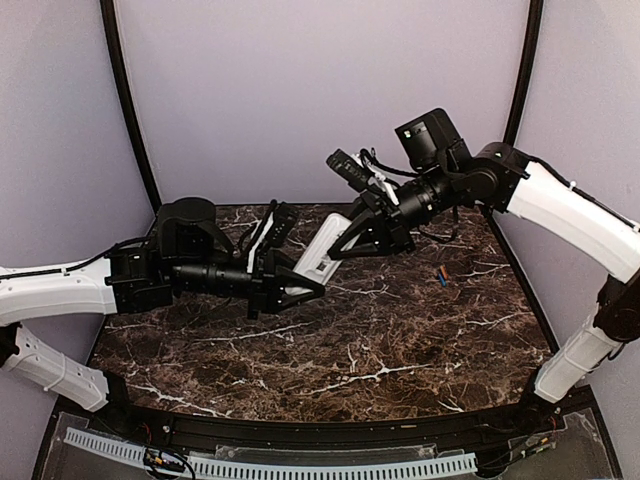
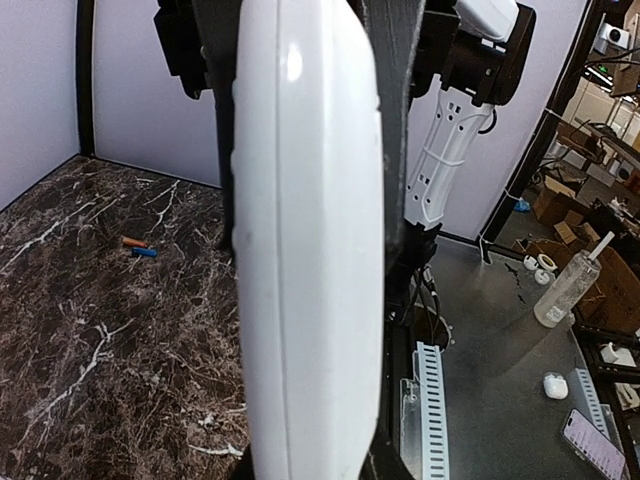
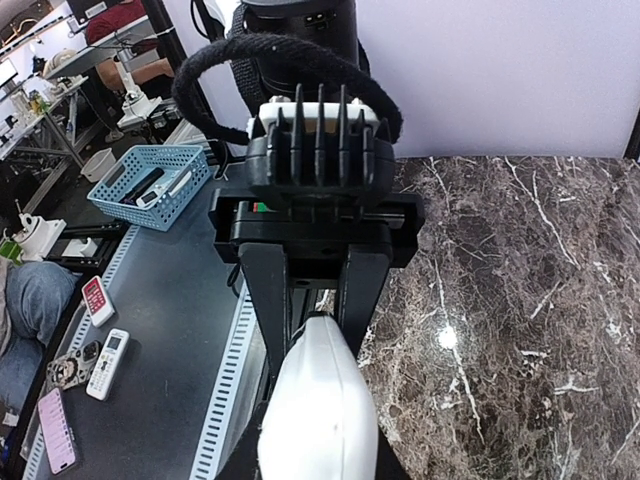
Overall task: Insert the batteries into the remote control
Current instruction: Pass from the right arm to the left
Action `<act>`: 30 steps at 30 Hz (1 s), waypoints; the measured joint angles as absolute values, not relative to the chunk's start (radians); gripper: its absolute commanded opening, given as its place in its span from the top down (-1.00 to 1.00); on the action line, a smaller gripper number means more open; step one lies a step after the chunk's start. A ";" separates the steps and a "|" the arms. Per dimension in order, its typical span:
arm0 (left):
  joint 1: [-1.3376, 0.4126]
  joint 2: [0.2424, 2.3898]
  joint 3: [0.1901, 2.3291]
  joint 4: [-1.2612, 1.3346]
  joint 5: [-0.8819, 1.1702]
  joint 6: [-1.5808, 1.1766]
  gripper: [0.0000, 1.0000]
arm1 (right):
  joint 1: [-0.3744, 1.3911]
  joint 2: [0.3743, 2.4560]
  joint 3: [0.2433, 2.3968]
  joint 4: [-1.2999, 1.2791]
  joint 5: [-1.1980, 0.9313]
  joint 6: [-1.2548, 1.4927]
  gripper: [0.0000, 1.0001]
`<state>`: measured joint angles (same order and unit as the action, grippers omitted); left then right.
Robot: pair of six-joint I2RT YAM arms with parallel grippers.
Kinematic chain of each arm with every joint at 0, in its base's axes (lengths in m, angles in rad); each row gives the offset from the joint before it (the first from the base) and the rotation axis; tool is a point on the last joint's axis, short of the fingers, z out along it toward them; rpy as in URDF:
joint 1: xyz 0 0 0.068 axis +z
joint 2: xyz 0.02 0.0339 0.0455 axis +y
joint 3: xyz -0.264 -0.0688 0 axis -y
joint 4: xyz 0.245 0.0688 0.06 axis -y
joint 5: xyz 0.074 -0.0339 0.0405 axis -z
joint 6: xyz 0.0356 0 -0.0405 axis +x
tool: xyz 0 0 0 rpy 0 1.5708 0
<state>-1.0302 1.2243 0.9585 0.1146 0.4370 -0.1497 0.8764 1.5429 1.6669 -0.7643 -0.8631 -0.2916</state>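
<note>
The white remote control hangs tilted in the air above the back middle of the marble table, held at both ends. My left gripper is shut on its lower end and my right gripper is shut on its upper end. The remote's smooth narrow side fills the middle of the left wrist view and shows in the right wrist view, where the left gripper's fingers clamp its far end. The orange-red battery and the blue battery lie side by side on the table at the right.
A slotted white cable duct runs along the table's front edge. Black frame poles stand at the back corners. Off the table lie a blue basket, a spare remote and a phone.
</note>
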 measured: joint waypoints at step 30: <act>-1.025 1.234 0.915 0.140 0.087 -0.226 1.00 | 0.962 1.257 1.021 0.234 -0.512 -0.610 -0.62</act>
